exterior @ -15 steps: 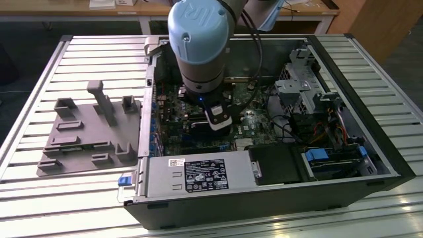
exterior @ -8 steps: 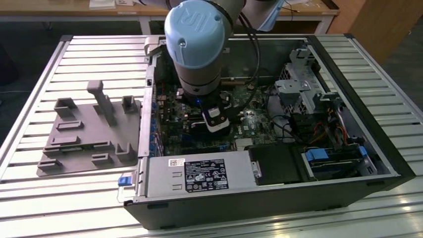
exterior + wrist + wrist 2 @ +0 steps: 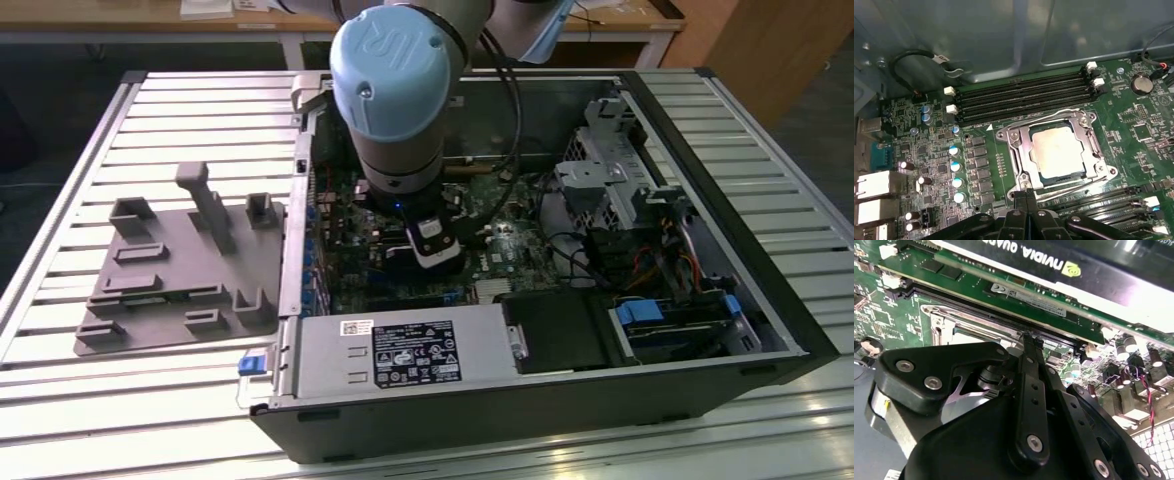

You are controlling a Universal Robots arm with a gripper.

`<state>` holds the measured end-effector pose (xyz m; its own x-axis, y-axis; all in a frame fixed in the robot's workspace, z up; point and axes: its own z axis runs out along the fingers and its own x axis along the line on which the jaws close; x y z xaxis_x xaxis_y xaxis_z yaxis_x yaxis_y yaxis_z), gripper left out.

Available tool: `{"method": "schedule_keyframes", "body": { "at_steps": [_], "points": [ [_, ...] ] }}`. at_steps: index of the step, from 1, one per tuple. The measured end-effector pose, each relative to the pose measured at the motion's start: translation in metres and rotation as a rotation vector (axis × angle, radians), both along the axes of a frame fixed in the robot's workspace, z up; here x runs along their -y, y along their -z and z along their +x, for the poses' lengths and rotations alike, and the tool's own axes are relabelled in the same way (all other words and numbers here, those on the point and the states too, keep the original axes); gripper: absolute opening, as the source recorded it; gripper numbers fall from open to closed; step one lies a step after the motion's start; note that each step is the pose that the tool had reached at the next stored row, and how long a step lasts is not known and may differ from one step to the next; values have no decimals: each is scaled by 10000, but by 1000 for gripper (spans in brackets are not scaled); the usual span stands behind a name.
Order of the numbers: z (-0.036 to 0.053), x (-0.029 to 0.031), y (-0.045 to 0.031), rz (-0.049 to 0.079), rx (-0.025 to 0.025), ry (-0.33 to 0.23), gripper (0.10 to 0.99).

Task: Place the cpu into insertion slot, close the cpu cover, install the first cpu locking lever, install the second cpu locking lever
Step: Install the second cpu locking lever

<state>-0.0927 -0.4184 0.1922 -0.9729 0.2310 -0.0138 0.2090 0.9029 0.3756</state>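
Observation:
In the first wrist view the cpu lies flat in the insertion slot on the green board. The silvery cpu cover is down around it, framing its metal top. One thin wire lever runs along the side by the memory slots, and another runs along the opposite side. My gripper is shut, its fingertips pressed together at the socket's corner next to a lever end. In the second wrist view the gripper reaches just past the socket's metal frame. In the exterior view the gripper is low inside the case.
Long black memory slots lie beside the socket. A black graphics card stands close on the other side. Capacitors line the board. Case walls, a drive cage and the power supply enclose the space. A grey fixture sits on the table.

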Motion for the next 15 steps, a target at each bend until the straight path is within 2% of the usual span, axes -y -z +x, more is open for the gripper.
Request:
{"method": "schedule_keyframes", "body": {
  "at_steps": [15],
  "points": [
    [-43, -58, 49, 2, 1, 0, 102]
  ]
}}
